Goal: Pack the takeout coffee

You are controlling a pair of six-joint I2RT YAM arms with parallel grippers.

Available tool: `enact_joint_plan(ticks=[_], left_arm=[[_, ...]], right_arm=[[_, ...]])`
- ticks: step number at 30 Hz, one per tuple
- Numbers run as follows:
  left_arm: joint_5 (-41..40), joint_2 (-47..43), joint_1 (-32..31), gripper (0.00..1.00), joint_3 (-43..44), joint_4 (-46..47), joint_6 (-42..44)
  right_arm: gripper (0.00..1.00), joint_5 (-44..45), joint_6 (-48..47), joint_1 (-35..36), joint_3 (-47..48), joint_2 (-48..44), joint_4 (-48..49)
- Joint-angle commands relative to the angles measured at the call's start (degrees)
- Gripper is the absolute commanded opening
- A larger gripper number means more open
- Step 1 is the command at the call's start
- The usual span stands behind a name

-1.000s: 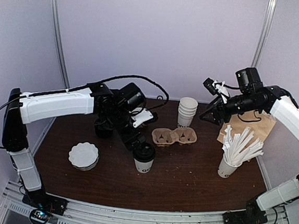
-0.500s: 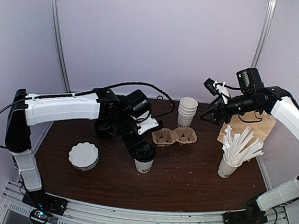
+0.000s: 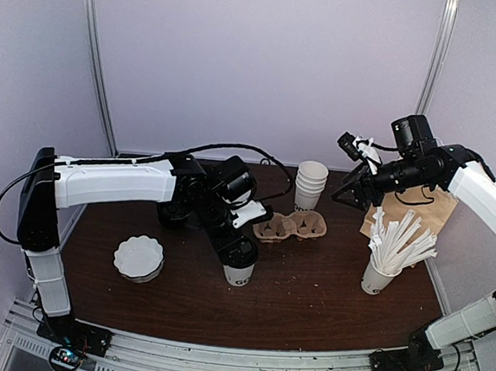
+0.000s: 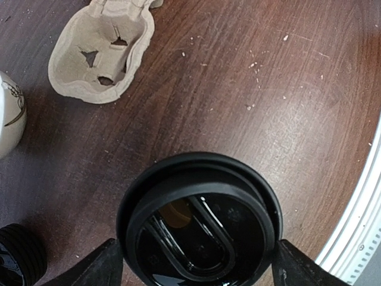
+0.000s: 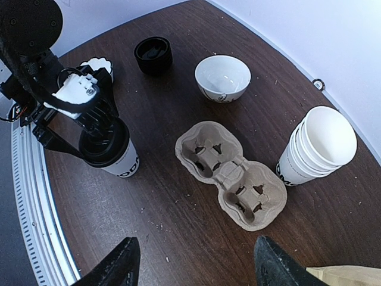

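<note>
**Straddling the lidded cup: where a tip, a popped lid or a crush could come from**

Finds the takeout coffee, a white tapered paper cup [image 3: 240, 277] capped with a black round plastic lid [image 4: 199, 223], upright on the dark brown wooden table [image 3: 324, 305]. Places it toward the front, near the tan moulded-pulp two-cup carrier [image 3: 289, 227] but apart from it, to its front left.

Shows the left gripper [image 3: 239, 252] down at lid height, jaws spread wide with one finger on either side of the rim. Gives no clear sign of a squeeze, and no way to tell whether the pads touch. Shows the right gripper [image 5: 199, 265] well apart at the back right, raised, jaws parted around nothing.

Reads as the grasp ahead of a lift.

- Risks tipping the cup if one finger meets the rim first and shoves it sideways.
- Risks popping the lid off if the squeeze lands on the lid and not on the paper wall below.
- Risks buckling that thin wall under too hard a grip, with a spill if anything is inside, which cannot be told.
- Could snag the carrier's edge on the way up and drag the light tray.
- Could knock the nested stack of white paper cups [image 3: 310, 187] just behind it.
</note>
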Motion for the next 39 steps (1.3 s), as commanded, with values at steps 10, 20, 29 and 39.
enact_joint_plan(ticks=[10,20,29,39], left_arm=[[0.62,0.03,0.16,0.74,1.45,-0.26,0.24],[-6.60,-2.79,2.07,0.73,2.46,-2.89,2.67],[-6.09,-3.35,12.45,0.73,4.87,-3.21,5.34],[-5.38,5.11,22.09,0.73,14.42,-2.64,3.42]], right_arm=[[0.69,0.00,-0.29,-0.44,-0.74,-0.99,1.47],[0.69,0.08,-0.29,-0.44,-0.62,-0.96,1.31],[0.69,0.42,-0.29,-0.53,-1.16,-1.43,1.64],[0.69,0.34,-0.38,-0.53,-1.29,-1.31,1.87]])
